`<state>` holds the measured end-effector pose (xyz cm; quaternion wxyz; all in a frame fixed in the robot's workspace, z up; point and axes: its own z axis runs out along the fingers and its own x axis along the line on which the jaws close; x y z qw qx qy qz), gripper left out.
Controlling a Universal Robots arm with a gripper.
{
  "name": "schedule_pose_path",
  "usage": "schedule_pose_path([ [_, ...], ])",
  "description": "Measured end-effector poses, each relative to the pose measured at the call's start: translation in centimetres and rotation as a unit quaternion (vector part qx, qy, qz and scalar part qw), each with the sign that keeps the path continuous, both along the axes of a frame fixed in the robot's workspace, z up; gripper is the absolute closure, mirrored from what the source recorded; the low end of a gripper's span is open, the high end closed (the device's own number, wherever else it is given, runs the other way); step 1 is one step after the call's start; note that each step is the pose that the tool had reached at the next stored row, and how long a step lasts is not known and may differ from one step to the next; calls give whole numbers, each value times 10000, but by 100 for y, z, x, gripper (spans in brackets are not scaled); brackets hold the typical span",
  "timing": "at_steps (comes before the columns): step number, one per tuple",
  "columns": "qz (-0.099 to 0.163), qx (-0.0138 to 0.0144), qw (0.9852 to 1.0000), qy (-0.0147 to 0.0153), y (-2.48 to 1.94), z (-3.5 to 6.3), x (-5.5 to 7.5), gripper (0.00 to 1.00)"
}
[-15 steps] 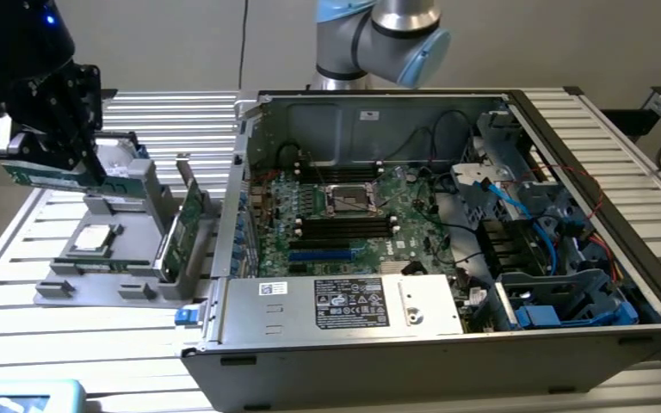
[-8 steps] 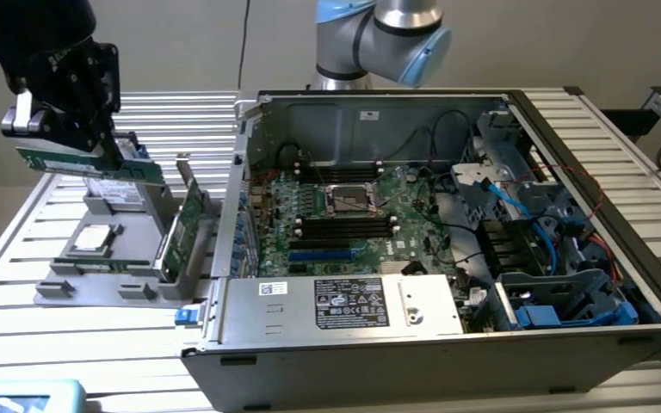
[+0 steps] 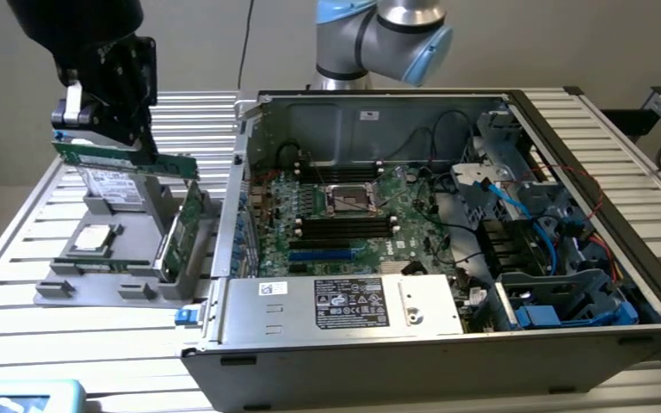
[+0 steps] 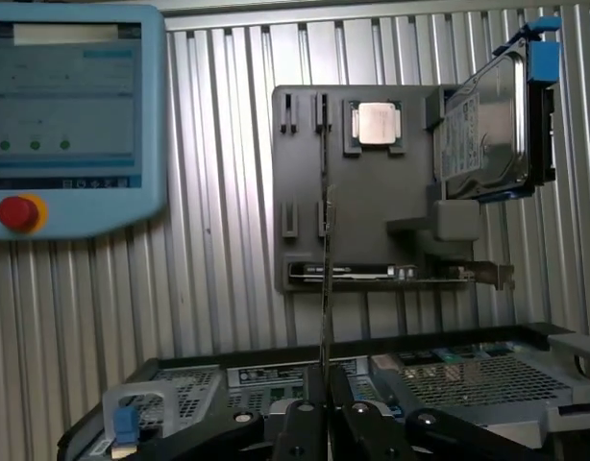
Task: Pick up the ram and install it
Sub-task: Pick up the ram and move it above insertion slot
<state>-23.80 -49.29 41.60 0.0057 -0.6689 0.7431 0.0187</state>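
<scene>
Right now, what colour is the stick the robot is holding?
Green. The ram shows best in the exterior view.

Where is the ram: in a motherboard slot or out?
Out: the gripper's jaws grip the ram above the grey holder, beside the computer case.

- One robot arm (image 3: 382, 30), fitted with one gripper (image 3: 103, 139).
- One ram (image 3: 126, 160), a single slim green stick.
- One open computer case (image 3: 423, 370), lying on one slatted metal table (image 3: 9, 249).
- Inside the case: one motherboard (image 3: 405, 194), one processor socket (image 3: 351, 201), one power supply (image 3: 342, 301).
- Two banks of black memory slots (image 3: 348, 226), one on each side of the socket; the slots within each bank sit too close to count.
- One grey holder (image 4: 372, 221), carrying one processor chip (image 4: 379, 123), one hard drive (image 4: 487, 125) and one expansion card (image 4: 391, 274).
- One teach pendant (image 4: 74, 115), with one red button (image 4: 18, 212) and three green dots (image 4: 35, 145) on its screen.
</scene>
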Motion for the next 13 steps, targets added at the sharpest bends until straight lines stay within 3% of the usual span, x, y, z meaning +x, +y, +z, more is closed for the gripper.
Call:
schedule_pose_path([
  [13, 6, 0, 10000, 38, 0, 3, 587, 87],
])
